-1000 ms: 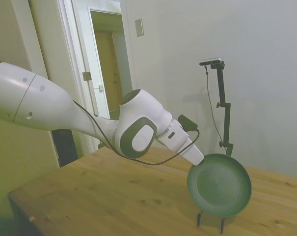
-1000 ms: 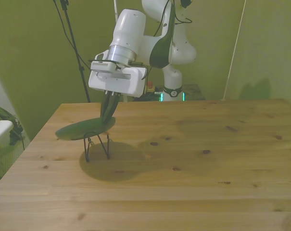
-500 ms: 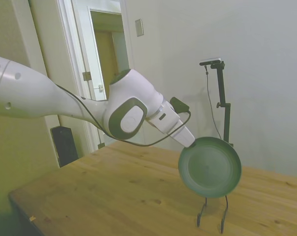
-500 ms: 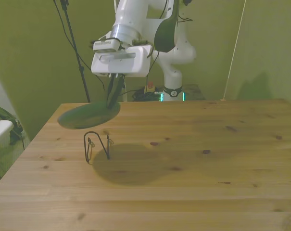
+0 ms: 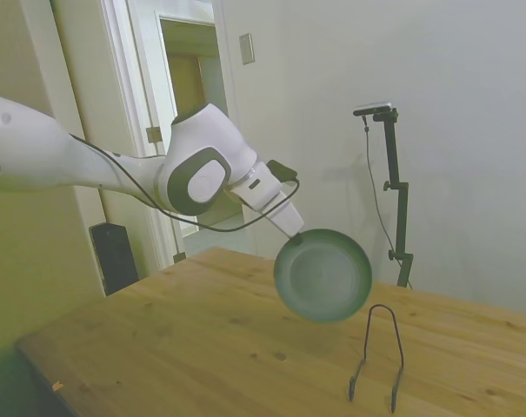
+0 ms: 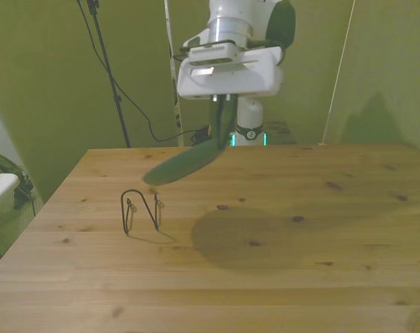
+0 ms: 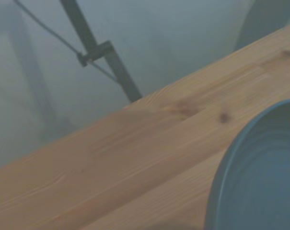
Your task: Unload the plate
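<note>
The round dark green plate (image 5: 323, 275) hangs in the air above the table, tilted, with its face toward the side camera. My gripper (image 5: 295, 234) is shut on its upper rim. From the front, the plate (image 6: 183, 163) shows nearly edge-on, slanting down toward the front view's left, and the gripper (image 6: 223, 132) pinches its higher end. The thin black wire stand (image 5: 377, 356) stands bare on the table, below and beside the plate; it also appears as the wire stand (image 6: 141, 211) in the front view. Part of the plate's rim (image 7: 260, 172) fills a corner of the wrist view.
The wooden table (image 6: 279, 250) carries the plate's shadow near its middle. A doorway (image 5: 189, 130) and a wall lie behind the arm in the side view.
The plate has been lifted off the wire stand and carried up and toward the front view's right. The stand now holds nothing.
</note>
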Robot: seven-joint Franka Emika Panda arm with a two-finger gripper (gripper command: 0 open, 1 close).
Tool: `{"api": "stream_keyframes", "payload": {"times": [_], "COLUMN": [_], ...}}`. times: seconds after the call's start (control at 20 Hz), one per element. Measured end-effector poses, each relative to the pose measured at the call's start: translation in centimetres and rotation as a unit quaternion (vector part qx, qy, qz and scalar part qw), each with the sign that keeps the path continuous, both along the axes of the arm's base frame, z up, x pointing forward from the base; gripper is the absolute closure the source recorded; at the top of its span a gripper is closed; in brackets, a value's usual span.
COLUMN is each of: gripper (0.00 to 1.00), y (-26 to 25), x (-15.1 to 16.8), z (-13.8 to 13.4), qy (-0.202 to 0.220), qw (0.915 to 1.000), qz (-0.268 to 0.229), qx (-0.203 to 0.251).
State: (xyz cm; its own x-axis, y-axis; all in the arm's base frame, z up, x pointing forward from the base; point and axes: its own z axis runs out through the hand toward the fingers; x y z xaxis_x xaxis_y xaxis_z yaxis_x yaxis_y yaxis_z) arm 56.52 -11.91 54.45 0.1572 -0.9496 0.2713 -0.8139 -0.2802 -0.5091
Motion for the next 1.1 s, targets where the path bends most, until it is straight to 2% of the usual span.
{"api": "stream_keyframes", "payload": {"times": [0.2,0.5,0.6,0.85,1.1], "gripper": [1.00,1.00,1.00,1.00,1.00], "y": [3.9,6.8,7.1,7.2,7.1], "x": [1.7,3.9,4.3,4.8,4.9], "z": [-3.2,-11.5,-13.3,-16.4,-17.3], "qy": [0.027,0.090,0.105,0.129,0.136], "qw": [0.9996,0.9959,0.9944,0.9915,0.9906], "qz": [0.009,0.011,0.014,0.016,0.015], "qx": [0.001,-0.002,-0.004,-0.007,-0.009]}}
